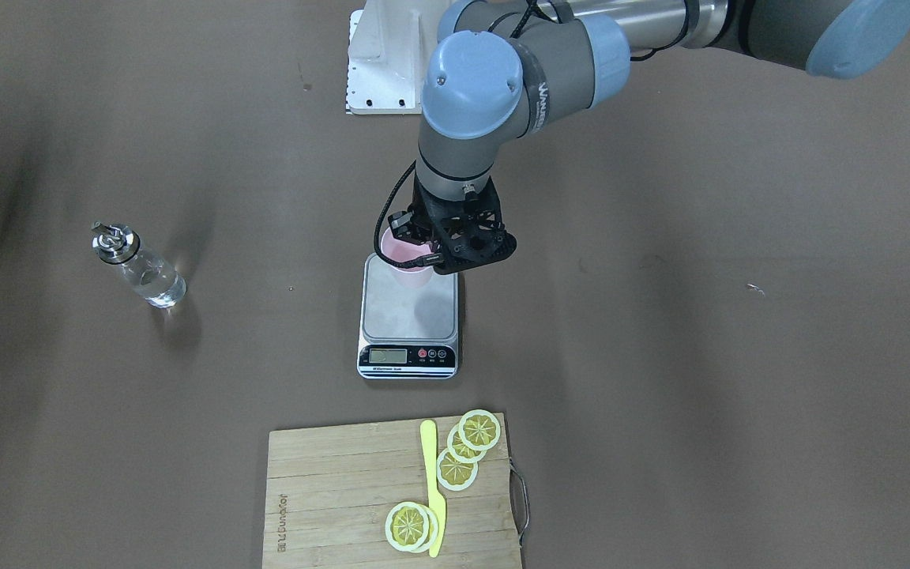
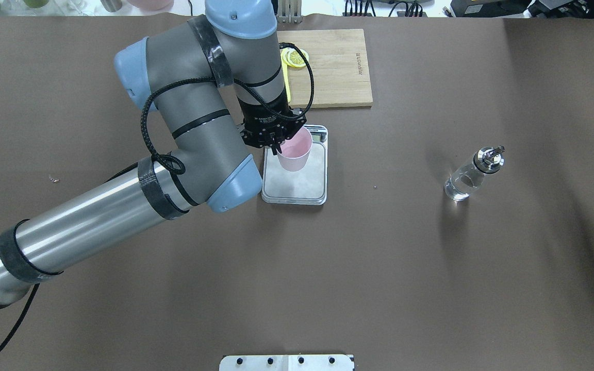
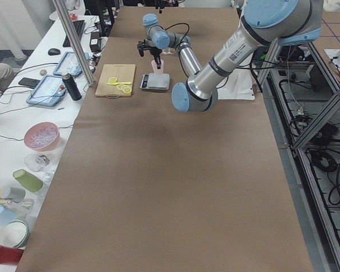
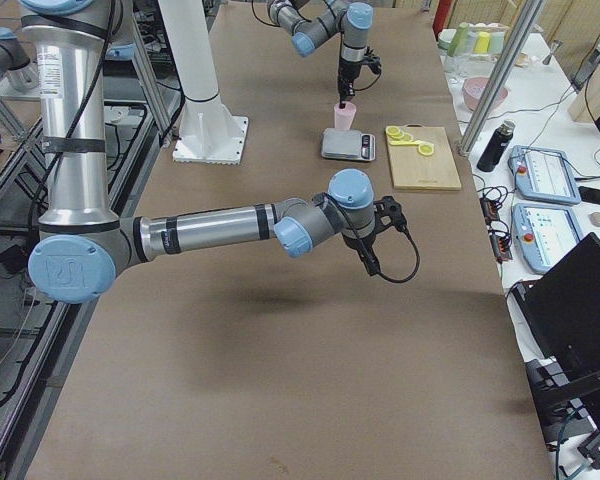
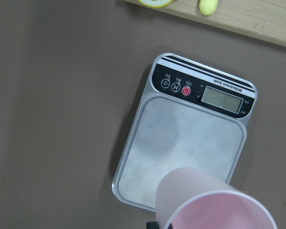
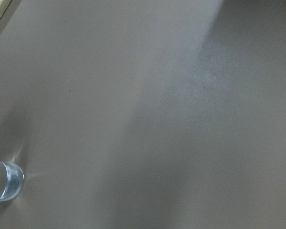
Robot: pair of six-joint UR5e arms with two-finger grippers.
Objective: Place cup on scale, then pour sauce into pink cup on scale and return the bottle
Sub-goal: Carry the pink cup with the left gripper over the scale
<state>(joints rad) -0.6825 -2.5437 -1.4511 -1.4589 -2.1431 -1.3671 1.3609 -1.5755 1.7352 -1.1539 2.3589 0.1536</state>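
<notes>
We note: left gripper (image 2: 275, 148) clamped on rim of cup (image 2: 295, 154). Cup upright over scale (image 2: 302, 186), at end away from display. We cannot tell whether its base touches platform. Bottle (image 2: 469, 178) upright on table (image 2: 379, 268), well apart on robot's right, clear sauce (image 2: 459, 186) inside. Right gripper (image 4: 368, 260) seen only from side; we cannot tell its opening.

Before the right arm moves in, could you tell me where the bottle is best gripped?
Probably around the glass body of the bottle, below the metal spout cap, coming in level from the side. It stands upright with nothing close by, and the cap looks narrow and knobbly.
</notes>
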